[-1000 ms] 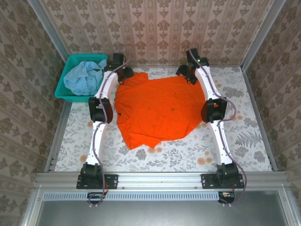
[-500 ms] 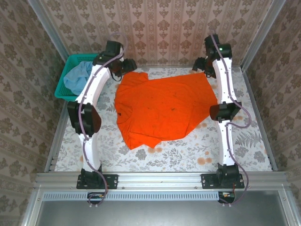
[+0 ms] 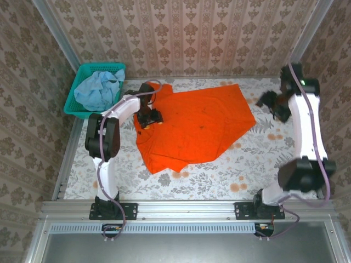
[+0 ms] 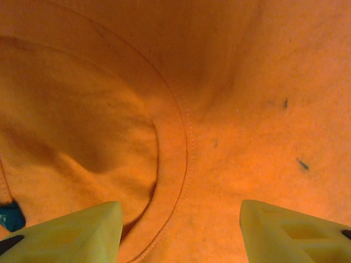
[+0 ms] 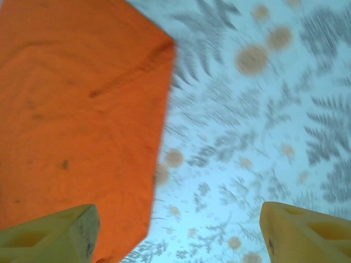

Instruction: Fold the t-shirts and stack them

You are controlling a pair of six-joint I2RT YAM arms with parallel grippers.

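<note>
Orange t-shirt [image 3: 192, 126] lay spread on the table [image 3: 274, 164], approx centre. It was wrinkled w/ the near hem bunched, so by my reading no fold was made yet. Blue t-shirt [image 3: 96, 90] sat crumpled in the teal basket [image 3: 104, 66] at the far-left corner, prob. parked there so one shirt got worked at a time.

Left gripper [image 3: 149, 116] was low over the orange shirt's far-left part, by the neck. Right gripper [image 3: 274, 104] hung off the cloth, over bare table just beside the shirt's right corner. Likely they flanked the shirt to flatten or lift its far edge, tho that's a guess.

Left wrist cam gave detail the top cam lacked. Left gripper [image 4: 181, 230] had jaws wide apart w/ nothing btwn them. The curved collar seam [image 4: 185, 137] sat right below the gap, w/ small dark specks on the cloth.

Right wrist cam showed the right gripper [image 5: 178, 230] w/ jaws also apart & empty. The shirt's edge ran into the gap, and the table print was blurred. Couldn't tell if the left gripper touched cloth.

Top cam gave the whole layout: shirt outline, basket, both arms. Jaw gaps were too small to read there.
</note>
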